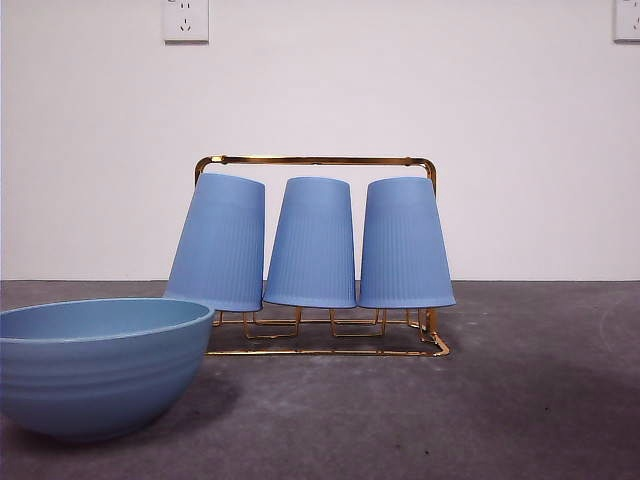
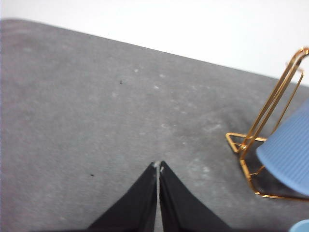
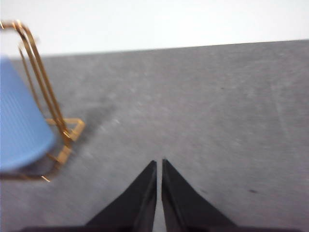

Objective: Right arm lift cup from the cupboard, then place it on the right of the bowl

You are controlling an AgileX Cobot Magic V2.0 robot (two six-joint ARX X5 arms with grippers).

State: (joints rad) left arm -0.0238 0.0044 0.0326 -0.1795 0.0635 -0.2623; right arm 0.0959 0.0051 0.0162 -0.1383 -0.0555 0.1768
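Three light blue ribbed cups hang upside down on the gold wire cupboard point(image 1: 320, 160) in the front view: left cup point(image 1: 219, 242), middle cup point(image 1: 312, 243), right cup point(image 1: 405, 243). The wide blue bowl point(image 1: 95, 365) stands at the front left, before the rack. My right gripper point(image 3: 159, 163) is shut and empty above the grey table, with the rack's end point(image 3: 57, 126) and one cup point(image 3: 21, 125) off to its side. My left gripper point(image 2: 158, 166) is shut and empty, apart from the rack's other end point(image 2: 263, 125) and a cup point(image 2: 289, 157). Neither arm shows in the front view.
The grey table point(image 1: 520, 400) stretches to the right of the bowl and rack. A white wall stands behind, with a socket point(image 1: 186, 20) high up and another point(image 1: 627, 20) at the top right edge.
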